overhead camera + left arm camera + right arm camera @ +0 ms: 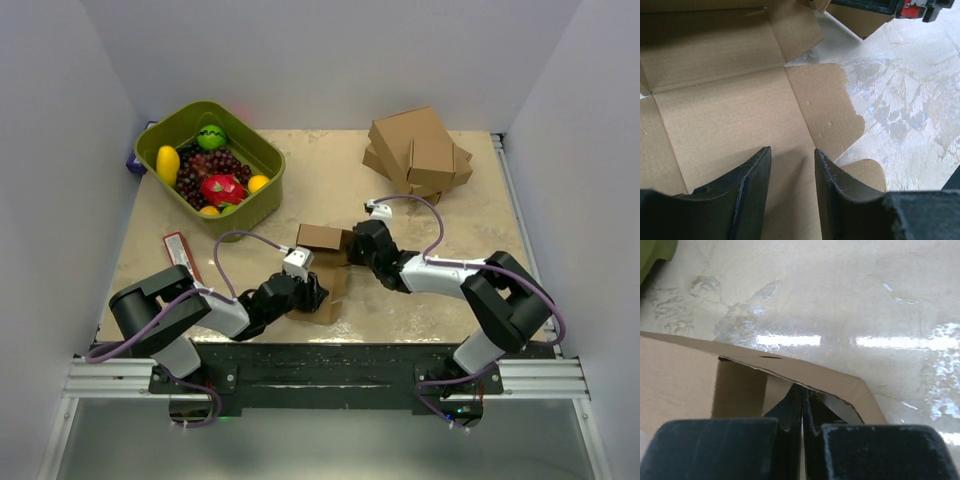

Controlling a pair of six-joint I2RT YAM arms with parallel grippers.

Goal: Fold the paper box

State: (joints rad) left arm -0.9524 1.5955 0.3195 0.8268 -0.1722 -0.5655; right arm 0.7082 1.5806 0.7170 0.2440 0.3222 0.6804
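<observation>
Beneath my left gripper (792, 150), whose jaws stand spread, the paper box (730, 115) lies unfolded, while my right gripper (799, 388), jaws pressed together, meets its raised flap (685, 375); whether it pinches I cannot tell.

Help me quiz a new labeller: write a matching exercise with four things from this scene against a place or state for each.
Things:
1. green bin
2. stack of brown cartons
3. left gripper
4. right gripper

Places or states:
A. shut, at a raised flap of the paper box
B. far left, holding fruit
C. open, above a flat cardboard panel
D. far right

Pairs: 1-B, 2-D, 3-C, 4-A
</observation>
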